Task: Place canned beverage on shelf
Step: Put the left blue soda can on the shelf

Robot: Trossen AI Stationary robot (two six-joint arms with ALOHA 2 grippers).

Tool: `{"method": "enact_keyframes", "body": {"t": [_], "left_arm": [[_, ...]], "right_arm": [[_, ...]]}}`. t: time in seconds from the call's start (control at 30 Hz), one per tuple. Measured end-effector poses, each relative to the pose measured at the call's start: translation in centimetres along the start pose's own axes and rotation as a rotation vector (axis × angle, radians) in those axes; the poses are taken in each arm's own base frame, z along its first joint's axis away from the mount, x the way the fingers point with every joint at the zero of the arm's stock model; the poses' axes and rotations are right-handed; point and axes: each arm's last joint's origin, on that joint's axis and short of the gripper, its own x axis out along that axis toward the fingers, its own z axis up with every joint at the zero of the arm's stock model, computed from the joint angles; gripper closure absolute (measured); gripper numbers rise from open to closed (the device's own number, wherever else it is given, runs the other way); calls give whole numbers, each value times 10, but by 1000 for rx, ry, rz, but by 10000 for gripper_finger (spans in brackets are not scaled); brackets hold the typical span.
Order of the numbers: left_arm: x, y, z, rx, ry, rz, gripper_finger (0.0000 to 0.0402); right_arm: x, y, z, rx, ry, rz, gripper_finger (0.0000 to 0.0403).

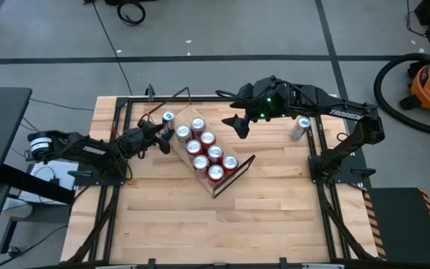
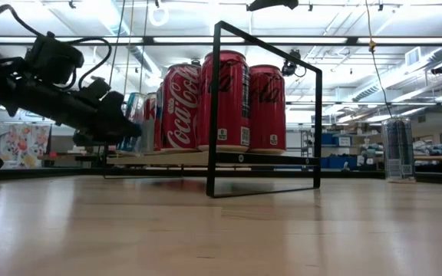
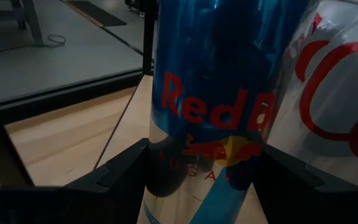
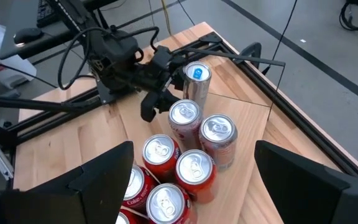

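The shelf (image 1: 236, 172) lies slantwise mid-table, a light plank with black wire end frames (image 2: 263, 107). Several red cola cans (image 1: 207, 153) stand on it in two rows. At its far-left end a blue-and-silver Red Bull can (image 1: 168, 117) stands upright, with my left gripper (image 1: 161, 133) shut on it. My right gripper (image 1: 239, 127) hangs open, high over the shelf's far side, with nothing between its fingers (image 4: 98, 177). My left gripper pinches the Red Bull can's lower body (image 3: 160, 174) between its two fingers (image 3: 120, 171), one on each side. It reaches in nearly level from the table's left. The can stands upright beside a silver can. Whether its bottom rests on the plank, I cannot tell.
A second slim silver-blue can (image 1: 299, 128) stands alone on the table at the far right. Black rails (image 1: 316, 149) frame the tabletop. The near half of the wooden table (image 1: 215, 232) is bare.
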Motion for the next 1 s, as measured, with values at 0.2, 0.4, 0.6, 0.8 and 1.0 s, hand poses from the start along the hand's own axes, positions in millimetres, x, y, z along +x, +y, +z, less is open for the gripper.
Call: {"method": "enact_keyframes", "body": {"t": [0.2, 0.4, 0.6, 0.8, 1.0], "left_arm": [[5, 0, -2, -10, -16, -2, 148], [9, 4, -4, -40, -25, 24, 148], [14, 1, -2, -29, -23, 21, 148], [16, -1, -1, -19, -5, -8, 147], [15, -2, -2, -28, 5, -19, 141]], "right_arm": [[0, 0, 0, -3, 2, 6, 57], [0, 0, 0, -6, 2, 6, 57], [0, 0, 1, -11, -5, 9, 57], [0, 0, 1, -19, -7, 10, 57], [-1, 0, 1, -25, -9, 11, 57]]}}
